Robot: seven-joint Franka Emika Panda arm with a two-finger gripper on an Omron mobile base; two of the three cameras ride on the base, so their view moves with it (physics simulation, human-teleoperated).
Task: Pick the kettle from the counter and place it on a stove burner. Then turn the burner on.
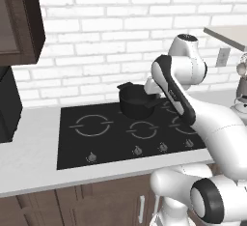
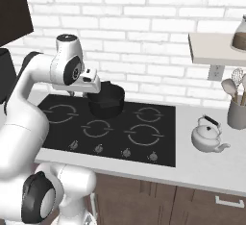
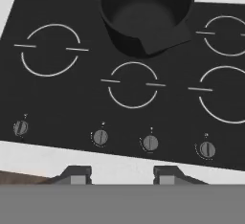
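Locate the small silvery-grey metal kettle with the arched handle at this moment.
In the right base view the silvery-grey metal kettle stands on the pale off-white counter, just right of the black glass cooktop and in front of the grey utensil holder.

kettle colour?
Silvery-grey kettle with a dark handle grip; clearest in the right base view.

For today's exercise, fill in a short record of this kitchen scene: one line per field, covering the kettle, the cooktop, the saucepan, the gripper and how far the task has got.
kettle: kettle upright on the counter, right of the cooktop, untouched
cooktop: black glass cooktop with ring markings and a row of knobs along its front
saucepan: black saucepan on a rear burner, empty inside
free burner: small ring in front of the saucepan is bare
gripper: gripper above the cooktop's front edge, fingers apart, holding nothing
task stage: kettle not yet picked
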